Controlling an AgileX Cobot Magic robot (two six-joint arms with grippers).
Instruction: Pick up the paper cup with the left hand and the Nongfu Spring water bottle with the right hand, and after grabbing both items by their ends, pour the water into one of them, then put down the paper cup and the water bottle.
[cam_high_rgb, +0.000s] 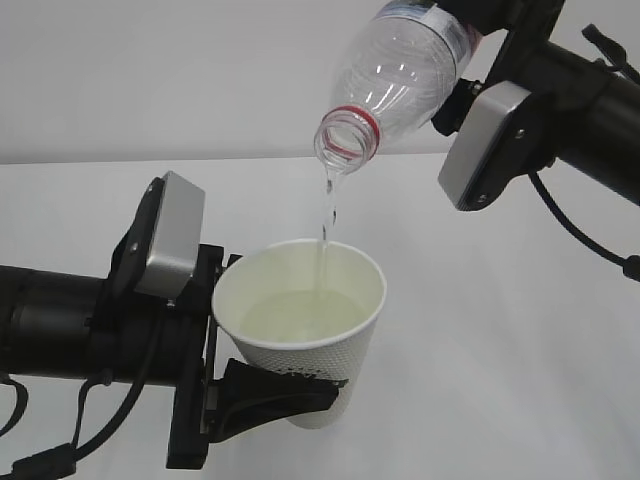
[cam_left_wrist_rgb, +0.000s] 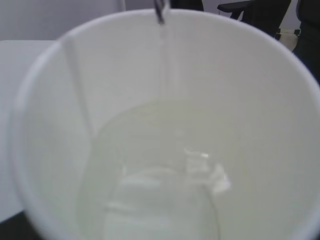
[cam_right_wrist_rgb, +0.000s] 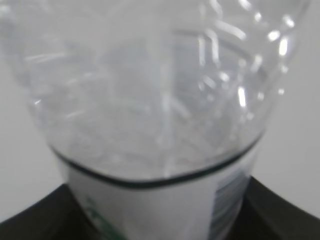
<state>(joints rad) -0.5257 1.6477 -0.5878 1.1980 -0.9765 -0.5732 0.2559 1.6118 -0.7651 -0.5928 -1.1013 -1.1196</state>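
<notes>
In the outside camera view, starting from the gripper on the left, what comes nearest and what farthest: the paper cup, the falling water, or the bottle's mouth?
Measured from the left hand:
1. The paper cup, clamped in its jaws, lower centre.
2. The water, a thin stream dropping into the cup, just above its rim.
3. The mouth of the Nongfu Spring water bottle, tilted down, higher and to the right.

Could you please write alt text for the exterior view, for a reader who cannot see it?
A tilted clear bottle, held by the right gripper, pours a thin stream of water into a white paper cup held by the left gripper.
</notes>
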